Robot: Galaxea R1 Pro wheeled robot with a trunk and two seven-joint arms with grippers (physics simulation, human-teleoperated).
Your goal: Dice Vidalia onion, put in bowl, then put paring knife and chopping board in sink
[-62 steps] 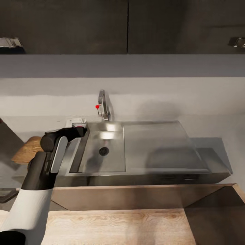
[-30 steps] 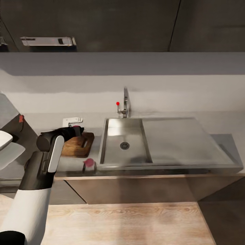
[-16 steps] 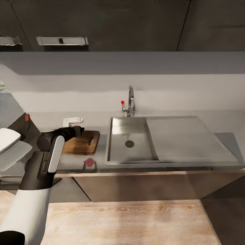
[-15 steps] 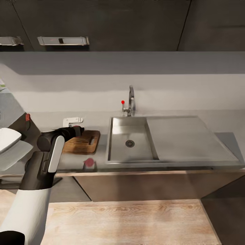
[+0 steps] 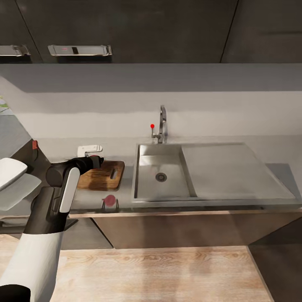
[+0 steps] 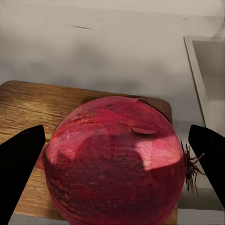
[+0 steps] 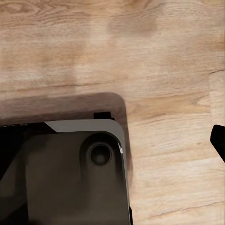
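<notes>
Holding the onion (image 6: 115, 161), a dark red globe, the left gripper (image 6: 115, 173) has one dark finger either side of it, pinched on it. In the head view the left arm (image 5: 54, 201) reaches over the countertop (image 5: 63, 147) with the gripper at the left near end of the chopping board (image 5: 102, 175); the wrist view shows the board under and behind the onion. The sink (image 5: 161, 176) is just right of the board, basin bare apart from the drain.

Step in hand, as I judge it: carrying the onion to the board. Next move: lower it onto the wood, then release. Something red (image 5: 110, 200) lies near the counter's front edge, too small to identify. Right gripper: a single finger (image 7: 218, 140) visible over the plank floor (image 7: 140, 56); open or closed, cannot tell.
</notes>
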